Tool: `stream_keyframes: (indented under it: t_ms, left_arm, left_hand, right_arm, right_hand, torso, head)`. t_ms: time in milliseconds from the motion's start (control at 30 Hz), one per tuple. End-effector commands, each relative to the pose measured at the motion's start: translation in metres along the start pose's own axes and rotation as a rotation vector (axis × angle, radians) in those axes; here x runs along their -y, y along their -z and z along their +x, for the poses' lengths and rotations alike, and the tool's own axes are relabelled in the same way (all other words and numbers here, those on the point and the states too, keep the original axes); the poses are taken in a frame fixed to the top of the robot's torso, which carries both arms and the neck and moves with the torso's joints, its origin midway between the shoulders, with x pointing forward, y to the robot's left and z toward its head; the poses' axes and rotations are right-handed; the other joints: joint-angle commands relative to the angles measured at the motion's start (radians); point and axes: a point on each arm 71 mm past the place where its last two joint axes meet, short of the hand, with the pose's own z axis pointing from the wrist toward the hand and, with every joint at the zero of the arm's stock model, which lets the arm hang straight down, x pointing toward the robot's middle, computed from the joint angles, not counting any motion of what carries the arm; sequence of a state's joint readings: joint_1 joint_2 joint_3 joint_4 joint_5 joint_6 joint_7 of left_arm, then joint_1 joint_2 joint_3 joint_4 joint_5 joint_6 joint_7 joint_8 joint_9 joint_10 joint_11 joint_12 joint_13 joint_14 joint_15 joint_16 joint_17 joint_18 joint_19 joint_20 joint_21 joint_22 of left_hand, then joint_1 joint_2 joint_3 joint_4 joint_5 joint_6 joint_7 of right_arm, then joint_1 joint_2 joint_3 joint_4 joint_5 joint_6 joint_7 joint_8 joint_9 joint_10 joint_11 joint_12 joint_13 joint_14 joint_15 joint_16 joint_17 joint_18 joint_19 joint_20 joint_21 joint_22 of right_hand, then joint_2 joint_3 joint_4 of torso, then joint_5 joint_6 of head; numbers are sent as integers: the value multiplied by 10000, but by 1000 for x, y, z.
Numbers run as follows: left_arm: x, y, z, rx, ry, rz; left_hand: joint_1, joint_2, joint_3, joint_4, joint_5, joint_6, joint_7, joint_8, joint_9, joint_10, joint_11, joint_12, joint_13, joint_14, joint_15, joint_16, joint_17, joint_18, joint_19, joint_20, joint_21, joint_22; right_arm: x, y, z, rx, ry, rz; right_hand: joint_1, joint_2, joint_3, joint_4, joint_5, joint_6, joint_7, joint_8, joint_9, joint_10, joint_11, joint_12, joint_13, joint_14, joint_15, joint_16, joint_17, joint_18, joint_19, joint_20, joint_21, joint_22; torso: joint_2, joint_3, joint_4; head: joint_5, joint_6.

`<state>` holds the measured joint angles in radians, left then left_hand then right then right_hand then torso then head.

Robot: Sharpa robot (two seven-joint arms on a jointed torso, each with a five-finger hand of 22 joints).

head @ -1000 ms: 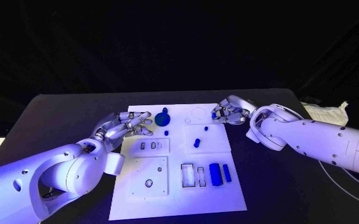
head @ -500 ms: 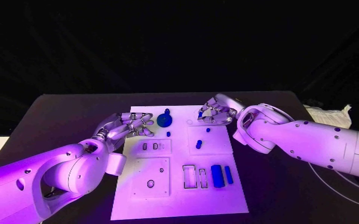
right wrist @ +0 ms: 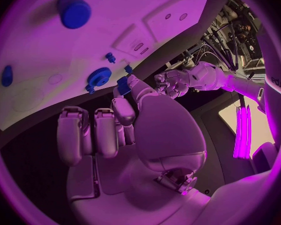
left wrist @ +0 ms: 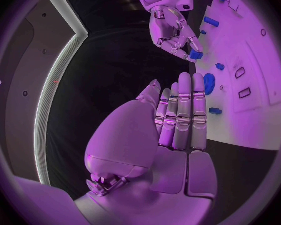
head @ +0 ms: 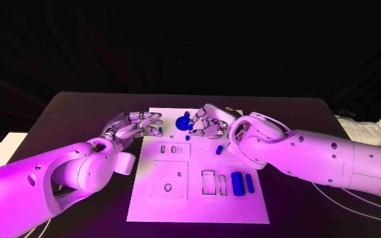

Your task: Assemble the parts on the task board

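The right hand [head: 208, 123] pinches a small blue part [left wrist: 196, 55] at its fingertips; a loose pinch could drop it beside the gear [head: 184, 123]. Left hand [head: 132, 127] fingers close together, holding nothing.

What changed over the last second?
The right robot hand swung left along the task board's far edge to the round blue part, pinching a small blue part; whether it held that earlier I can't tell. The left robot hand stayed at the board's left edge, holding nothing; the other parts lie unmoved.
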<state>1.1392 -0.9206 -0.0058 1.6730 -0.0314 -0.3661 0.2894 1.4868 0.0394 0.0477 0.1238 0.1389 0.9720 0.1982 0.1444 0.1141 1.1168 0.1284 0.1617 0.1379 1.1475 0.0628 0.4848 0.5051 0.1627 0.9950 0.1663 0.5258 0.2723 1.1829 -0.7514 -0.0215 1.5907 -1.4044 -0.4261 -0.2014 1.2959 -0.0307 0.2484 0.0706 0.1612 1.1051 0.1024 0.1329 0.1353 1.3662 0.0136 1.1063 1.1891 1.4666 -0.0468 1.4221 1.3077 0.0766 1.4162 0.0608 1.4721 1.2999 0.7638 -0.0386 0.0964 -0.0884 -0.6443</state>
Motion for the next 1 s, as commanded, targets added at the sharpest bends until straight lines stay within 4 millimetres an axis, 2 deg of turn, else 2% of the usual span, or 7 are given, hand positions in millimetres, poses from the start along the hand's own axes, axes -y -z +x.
stream_keyframes:
  t_ms: [33, 433, 633, 733, 800, 1000]
  left_arm:
    - [2, -1, -2, -52, 27, 240]
    - [2, -1, -12, 239, -68, 310]
    - [3, -1, -12, 231, -66, 321]
    - [3, -1, -13, 238, -69, 323]
    - [3, -1, -13, 229, -66, 323]
    - [3, 0, -12, 191, -54, 326]
  left_hand:
    - [-9, -132, 71, -14, 46, -49, 15, -45, 13, -65, 6, -52, -11, -83, -11, -30, 10, 166, -104, 8, 60, 14]
    - [-10, -169, 166, -35, 50, -57, 23, -62, 11, -66, 14, -83, -29, -141, 1, -84, 7, 161, -164, 13, 63, 28]
    - [-48, -190, 214, -24, 47, -62, 34, -72, 10, -64, 25, -100, -39, -170, 14, -115, 6, 156, -205, 22, 61, 35]
    - [-72, -194, 224, -12, 45, -61, 37, -73, 10, -61, 28, -103, -41, -173, 19, -122, 7, 154, -215, 26, 61, 37]
    - [-72, -194, 224, -12, 45, -61, 37, -73, 10, -61, 28, -103, -41, -173, 19, -122, 7, 154, -215, 26, 61, 37]
    - [-100, -200, 236, 1, 43, -59, 38, -74, 11, -56, 31, -106, -43, -174, 23, -127, 9, 153, -225, 30, 62, 40]
  right_arm:
    - [-7, -3, 9, -53, 1067, -115]
    - [-26, -8, 46, -760, 1380, -449]
    - [-28, -8, 55, -971, 1365, -435]
    - [-29, -8, 58, -1070, 1352, -422]
    - [-28, -7, 61, -1159, 1341, -393]
    - [-29, -8, 66, -1329, 1191, -343]
  right_hand:
    - [-17, 2, 34, -28, 86, -54, -20, -60, 4, -21, 25, -35, -31, 619, -64, -16, 246, -180, -30, -33, 15, -41]
    - [90, -23, 143, -137, 138, -172, 43, -174, -8, -151, 72, -203, -127, 589, -30, -102, 126, -151, -118, -7, -44, -183]
    - [84, -23, 156, -137, 138, -186, 57, -190, -9, -169, 83, -227, -140, 584, -23, -118, 102, -144, -139, -2, -59, -218]
    - [74, -24, 157, -132, 133, -188, 61, -194, -9, -170, 88, -225, -137, 583, -20, -121, 100, -143, -143, 0, -61, -224]
    - [71, -24, 158, -130, 132, -189, 62, -195, -9, -170, 90, -224, -135, 583, -19, -121, 99, -143, -144, 1, -62, -225]
    - [44, -35, 157, -118, 112, -200, 74, -210, -9, -199, 101, -267, -164, 572, -9, -157, 46, -133, -173, 8, -82, -274]
  torso:
    - [-65, -48, 46]
    - [-46, -47, 40]
    - [-43, -41, 46]
    - [-31, -36, 29]
    - [-40, -23, 26]
    - [-43, -28, 21]
  head:
    - [89, -92]
    - [235, -229]
    - [293, -309]
    - [327, -360]
    - [341, -393]
    - [366, -413]
